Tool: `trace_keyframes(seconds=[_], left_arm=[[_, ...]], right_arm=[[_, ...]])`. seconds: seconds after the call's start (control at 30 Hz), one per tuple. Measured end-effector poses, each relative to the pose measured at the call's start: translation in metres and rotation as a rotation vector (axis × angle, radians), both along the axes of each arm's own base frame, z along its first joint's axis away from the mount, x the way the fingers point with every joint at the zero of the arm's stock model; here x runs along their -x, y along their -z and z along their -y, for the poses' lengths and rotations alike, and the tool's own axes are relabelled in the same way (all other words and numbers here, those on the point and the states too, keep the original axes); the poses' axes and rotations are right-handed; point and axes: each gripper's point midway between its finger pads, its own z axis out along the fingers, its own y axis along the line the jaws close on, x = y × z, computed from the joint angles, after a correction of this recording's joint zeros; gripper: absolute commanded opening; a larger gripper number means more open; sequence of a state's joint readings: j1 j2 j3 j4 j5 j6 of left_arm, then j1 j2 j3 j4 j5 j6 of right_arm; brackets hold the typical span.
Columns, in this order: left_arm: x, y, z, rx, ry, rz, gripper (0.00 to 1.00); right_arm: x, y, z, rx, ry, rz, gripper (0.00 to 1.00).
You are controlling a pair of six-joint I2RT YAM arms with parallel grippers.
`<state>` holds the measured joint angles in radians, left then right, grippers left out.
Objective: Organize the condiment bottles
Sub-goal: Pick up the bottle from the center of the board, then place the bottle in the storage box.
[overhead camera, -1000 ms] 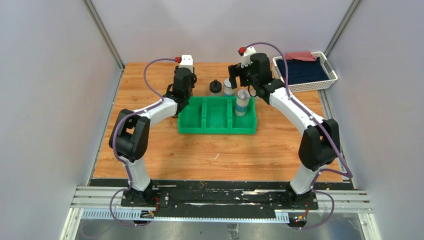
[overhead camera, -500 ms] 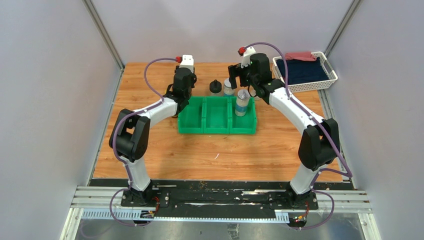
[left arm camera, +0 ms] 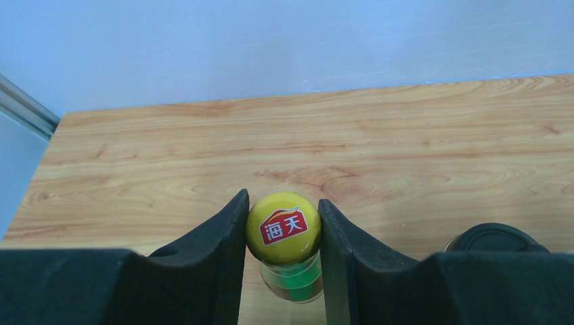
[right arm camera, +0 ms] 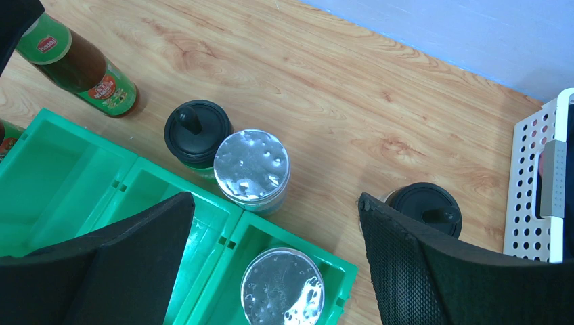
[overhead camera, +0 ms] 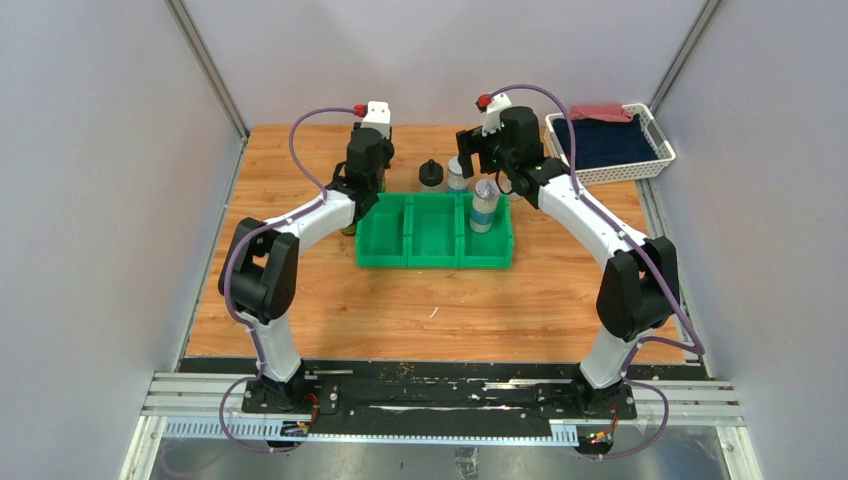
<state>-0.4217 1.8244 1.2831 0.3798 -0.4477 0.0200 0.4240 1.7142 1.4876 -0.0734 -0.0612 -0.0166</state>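
My left gripper is shut on the yellow cap of a dark brown bottle just behind the green bin's left end; I cannot tell whether it stands on the table. My right gripper is open and empty above the bin's right compartment, where one silver-lidded shaker stands. The second shaker and a black-knob bottle stand just behind the bin. The other black-knob bottle stands right of it. A sliver of another brown bottle shows left of the bin.
A white slotted basket with dark and red cloth sits at the back right corner. The bin's left and middle compartments hold nothing. Grey walls close in the table on three sides.
My left wrist has risen and shifted slightly back with the brown bottle's cap still gripped. The right arm and the other bottles have not moved.
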Motion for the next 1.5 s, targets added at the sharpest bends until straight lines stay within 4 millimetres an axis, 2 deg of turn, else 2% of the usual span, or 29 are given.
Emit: trace_keyframes(seconds=[0.37, 0.6, 0.63, 1.27, 1.5], left_arm=[[0.000, -0.008, 0.007, -0.015, 0.016, 0.006, 0.00], [0.001, -0.028, 0.014, -0.012, 0.031, 0.039, 0.00], [0.002, -0.038, 0.014, -0.007, 0.033, 0.055, 0.00], [0.010, -0.072, 0.020, -0.018, 0.045, 0.096, 0.00], [0.020, -0.085, 0.026, -0.026, 0.050, 0.109, 0.00]], right_arm=[[0.000, 0.000, 0.000, 0.000, -0.001, 0.000, 0.94], [0.000, 0.000, 0.000, -0.001, -0.001, -0.001, 0.94], [0.000, 0.000, 0.000, -0.001, -0.002, 0.000, 0.94], [0.001, -0.001, -0.001, -0.004, -0.009, -0.001, 0.94], [0.005, -0.015, -0.001, -0.019, -0.016, 0.023, 0.94]])
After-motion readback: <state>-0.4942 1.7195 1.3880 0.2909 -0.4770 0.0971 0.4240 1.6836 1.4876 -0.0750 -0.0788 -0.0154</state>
